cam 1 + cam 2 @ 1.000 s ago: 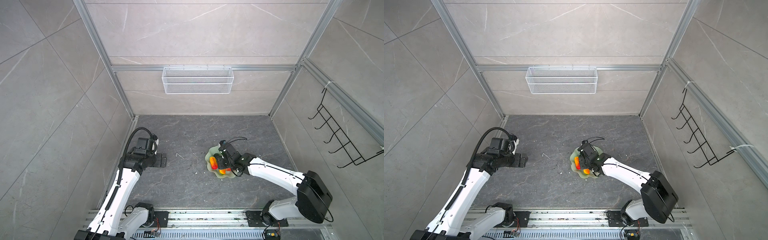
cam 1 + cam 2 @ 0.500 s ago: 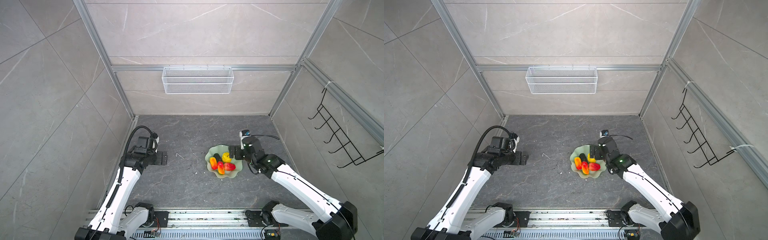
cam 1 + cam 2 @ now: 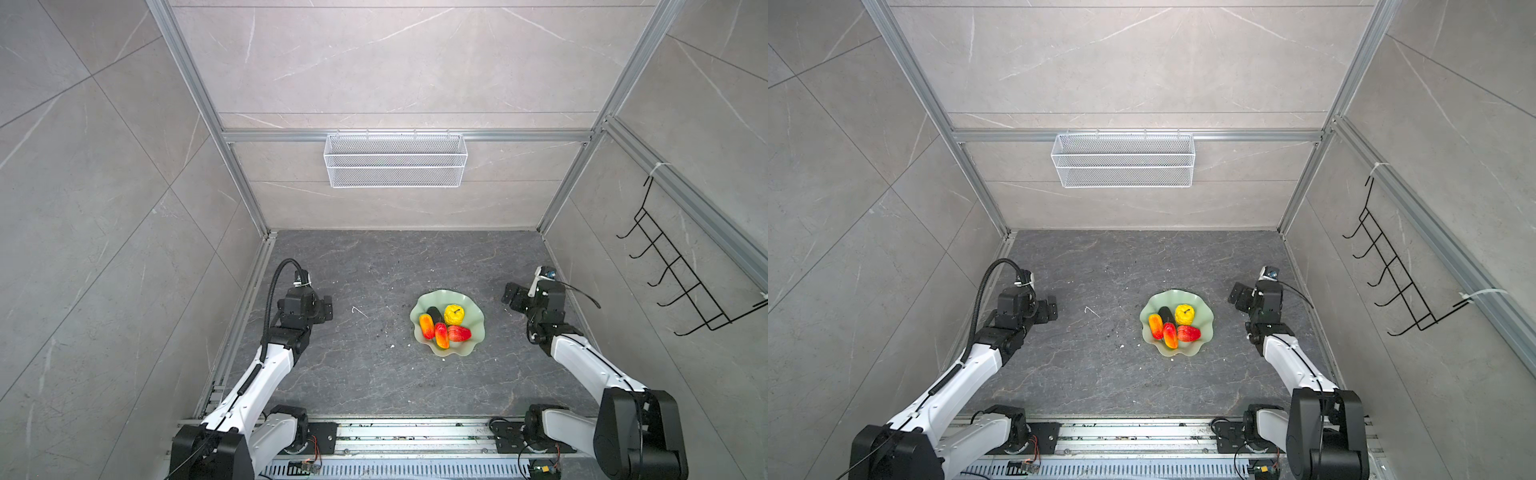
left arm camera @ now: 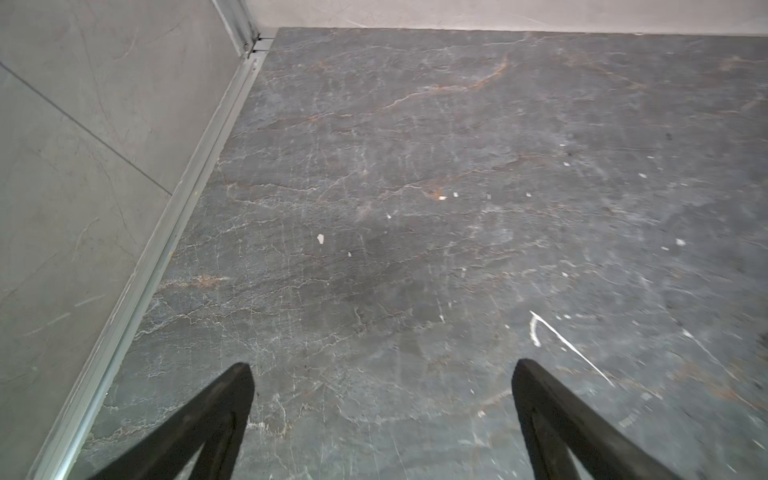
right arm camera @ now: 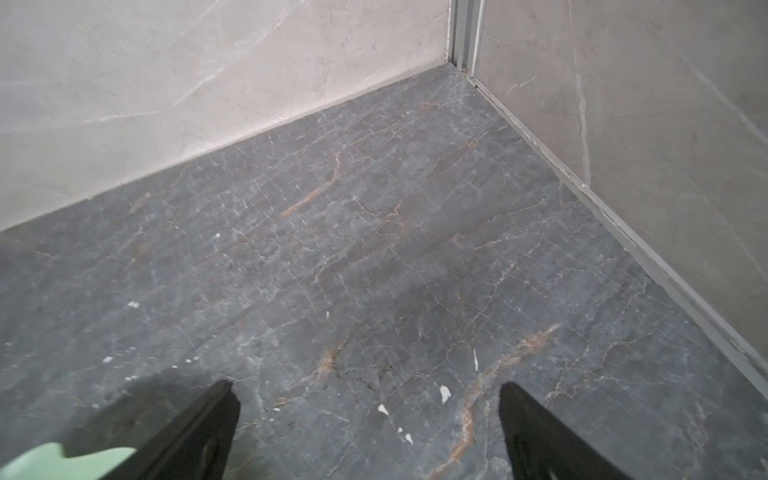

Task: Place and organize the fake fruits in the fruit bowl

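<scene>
The pale green fruit bowl (image 3: 440, 296) (image 3: 1173, 294) stands on the dark floor right of centre in both top views. Five fake fruits lie in it: a bumpy yellow one (image 3: 454, 314), a blackish oval (image 3: 434, 314), two elongated red-orange ones (image 3: 426, 326) (image 3: 441, 335) and a red-pink one (image 3: 459, 333). My right gripper (image 3: 512, 298) (image 5: 365, 384) hangs open and empty, right of the bowl and apart from it. A bit of the bowl's rim (image 5: 37, 461) shows in the right wrist view. My left gripper (image 3: 328, 308) (image 4: 382, 365) is open and empty over bare floor, far left of the bowl.
A white wire basket (image 3: 395, 160) hangs on the back wall. A black hook rack (image 3: 681, 282) is on the right wall. Tiled walls close in three sides, and a metal rail (image 3: 395, 432) runs along the front. Small white specks dot the floor.
My right gripper was over the bowl, partly closed; it opened and drew back to the right, uncovering the fruits. The left arm has drawn in a little, its gripper staying near the same spot.
</scene>
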Controlling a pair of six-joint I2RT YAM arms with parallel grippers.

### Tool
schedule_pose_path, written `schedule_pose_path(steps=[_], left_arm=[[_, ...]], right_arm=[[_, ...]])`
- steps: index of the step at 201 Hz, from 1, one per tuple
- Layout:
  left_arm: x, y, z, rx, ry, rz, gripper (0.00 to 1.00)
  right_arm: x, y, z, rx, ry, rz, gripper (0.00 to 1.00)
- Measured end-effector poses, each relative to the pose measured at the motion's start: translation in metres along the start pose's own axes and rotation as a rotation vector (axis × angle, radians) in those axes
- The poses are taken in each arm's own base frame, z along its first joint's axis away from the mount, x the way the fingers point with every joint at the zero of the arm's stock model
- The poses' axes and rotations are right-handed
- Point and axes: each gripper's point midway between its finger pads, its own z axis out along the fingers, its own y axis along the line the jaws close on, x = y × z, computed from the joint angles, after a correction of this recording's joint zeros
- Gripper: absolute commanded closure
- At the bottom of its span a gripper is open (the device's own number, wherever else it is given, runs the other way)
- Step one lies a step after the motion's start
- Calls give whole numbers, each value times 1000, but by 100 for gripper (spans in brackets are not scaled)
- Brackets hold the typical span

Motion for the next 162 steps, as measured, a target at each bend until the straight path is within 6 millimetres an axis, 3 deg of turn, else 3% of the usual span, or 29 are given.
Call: schedule_pose_path(steps=[24, 58, 89, 114, 138, 162], left_arm=[[2, 12, 25, -51, -15, -27, 0], [15, 20, 61, -97, 2, 3, 0], [38, 23, 82, -111, 0, 29, 0], [48, 34, 81, -113, -25, -2, 0], [49, 41, 78, -109, -79, -28, 0], [49, 33, 75, -70, -117, -22, 0]], right_arm=[[12, -2, 6, -11, -40, -26, 0], [-13, 11, 8, -69, -153, -53, 0], [-19, 26, -1, -122, -199, -96, 0], [-2, 30, -8, -134, -203, -124, 0], [25, 24, 13, -99, -128, -142, 0], [49, 34, 29, -105, -62, -194, 0]])
